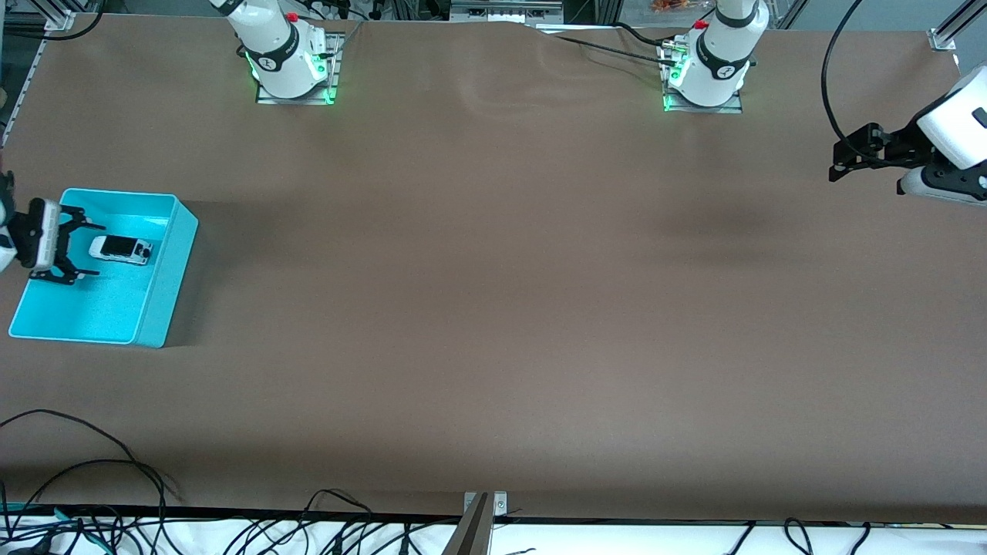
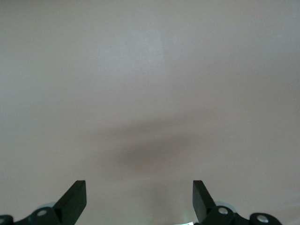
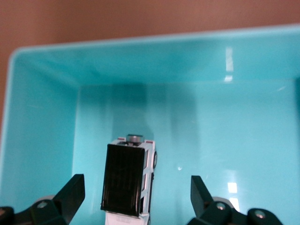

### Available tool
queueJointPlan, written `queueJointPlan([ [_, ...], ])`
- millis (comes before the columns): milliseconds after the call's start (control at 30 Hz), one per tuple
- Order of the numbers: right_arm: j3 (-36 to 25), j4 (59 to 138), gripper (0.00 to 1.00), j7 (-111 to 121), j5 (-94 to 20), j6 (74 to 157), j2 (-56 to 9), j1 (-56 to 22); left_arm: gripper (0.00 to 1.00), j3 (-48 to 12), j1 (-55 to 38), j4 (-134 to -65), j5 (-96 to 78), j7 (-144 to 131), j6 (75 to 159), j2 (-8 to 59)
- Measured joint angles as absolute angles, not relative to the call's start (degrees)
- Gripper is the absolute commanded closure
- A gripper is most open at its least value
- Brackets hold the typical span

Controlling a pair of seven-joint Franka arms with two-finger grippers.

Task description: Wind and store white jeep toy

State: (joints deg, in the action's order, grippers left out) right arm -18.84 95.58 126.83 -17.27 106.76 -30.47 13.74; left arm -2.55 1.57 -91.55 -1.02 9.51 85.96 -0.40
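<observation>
The white jeep toy (image 1: 120, 249) with a black roof lies on the floor of the turquoise bin (image 1: 166, 285) at the right arm's end of the table. My right gripper (image 1: 83, 249) is open over the bin, right beside the toy and apart from it. In the right wrist view the toy (image 3: 127, 180) lies between the open fingers (image 3: 71, 192), with no finger touching it, inside the bin (image 3: 42, 112). My left gripper (image 1: 837, 166) is open and empty, held up over the left arm's end of the table; its wrist view shows its fingers (image 2: 75, 197) over bare table.
The brown table stretches between the two ends. Loose black cables (image 1: 92, 462) lie along the table edge nearest the front camera. The arm bases (image 1: 293, 69) stand at the edge farthest from that camera.
</observation>
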Motion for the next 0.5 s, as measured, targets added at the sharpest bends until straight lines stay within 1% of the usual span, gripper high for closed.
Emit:
queueJointPlan([
  [300, -18.65, 87.17, 0.00, 116.84, -17.30, 96.52, -29.45, 11.10, 0.00, -2.83, 1.54, -91.50, -1.02, 9.51, 85.96, -0.40],
  [500, -18.57, 83.37, 0.00, 102.67, -17.29, 90.89, -25.90, 7.56, 0.00, -2.79, 1.57, -91.47, -1.02, 9.51, 85.96, -0.40],
])
